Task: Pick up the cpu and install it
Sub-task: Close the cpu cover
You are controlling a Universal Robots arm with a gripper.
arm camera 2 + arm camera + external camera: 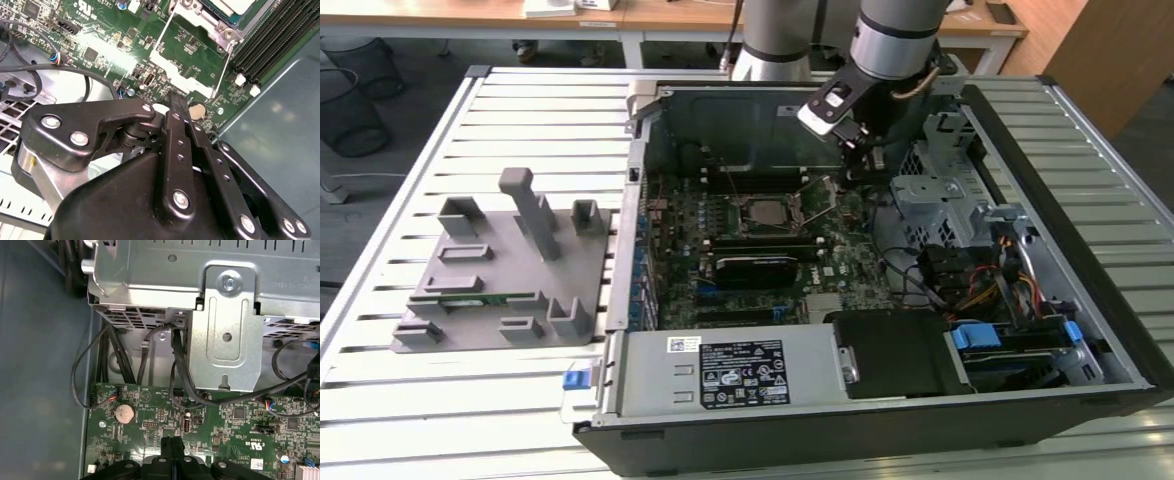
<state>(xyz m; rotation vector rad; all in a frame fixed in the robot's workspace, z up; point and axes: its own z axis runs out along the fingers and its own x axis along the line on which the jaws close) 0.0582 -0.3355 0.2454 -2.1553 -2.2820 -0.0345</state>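
The tool (178, 100) has its fingers pressed together with nothing visible between them. Its tips are low over the motherboard (125, 440), just beside the coin cell (124, 413). The cpu (234, 6) lies flat in its socket, near the tool but apart from it, toward the exterior view's left of the tips. A metal retention frame (182, 75), apparently lying open, sits between them. The chip is square, so no long axis matters.

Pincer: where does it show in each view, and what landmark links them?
Exterior view: pincer over the motherboard, to the exterior view's right of the cpu.
Second wrist view: pincer, shut, beside the coin cell.
First wrist view: pincer near that coin cell, the shared landmark.
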